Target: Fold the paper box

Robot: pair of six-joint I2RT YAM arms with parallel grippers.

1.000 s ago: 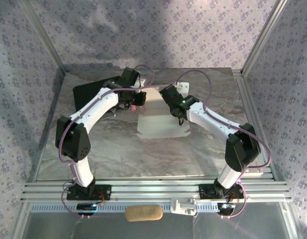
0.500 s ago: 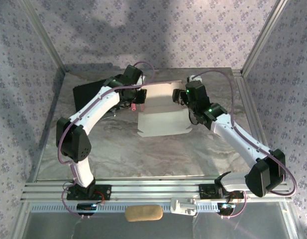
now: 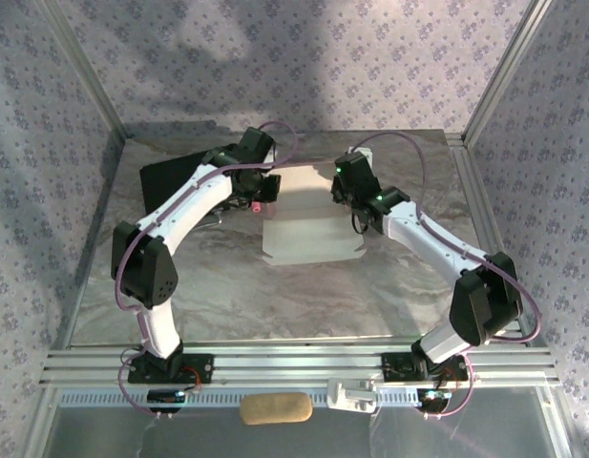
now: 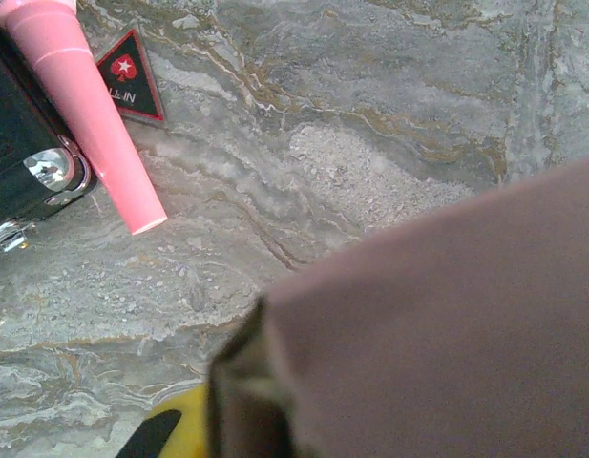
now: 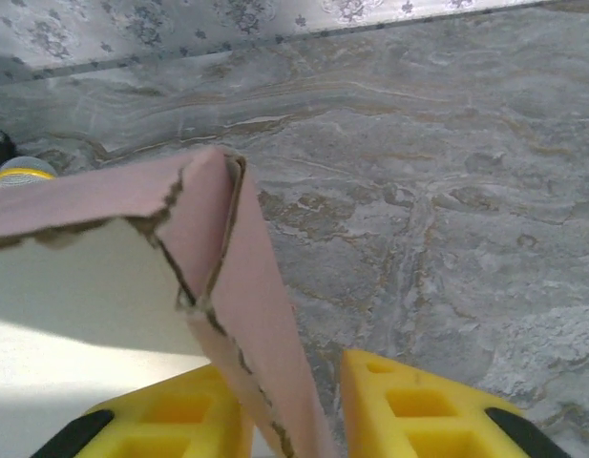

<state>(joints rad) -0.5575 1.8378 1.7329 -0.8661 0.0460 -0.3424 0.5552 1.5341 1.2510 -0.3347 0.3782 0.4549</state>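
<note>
The paper box (image 3: 308, 229) lies at mid-table, pale pink outside and white inside, with its back and side walls raised. My left gripper (image 3: 259, 194) is at its back left corner. In the left wrist view the pink wall (image 4: 437, 324) presses against one yellow finger (image 4: 170, 429), and the gripper (image 4: 265, 420) is shut on it. My right gripper (image 3: 351, 198) is at the back right corner. There the right side wall (image 5: 246, 305) stands between the yellow fingers (image 5: 418, 405). The jaws are open, with a gap on the right side of the wall.
A black case (image 3: 170, 181) lies at the back left, by the left arm. A pink tube (image 4: 94, 124) and a triangular black sticker (image 4: 132, 81) lie beside the case (image 4: 17, 143). Bare marbled table (image 3: 275, 296) stretches in front of the box.
The right arm swung out to the right, then came back to the box's back right corner, its jaws narrower around the side wall. The left arm and box have held still.
</note>
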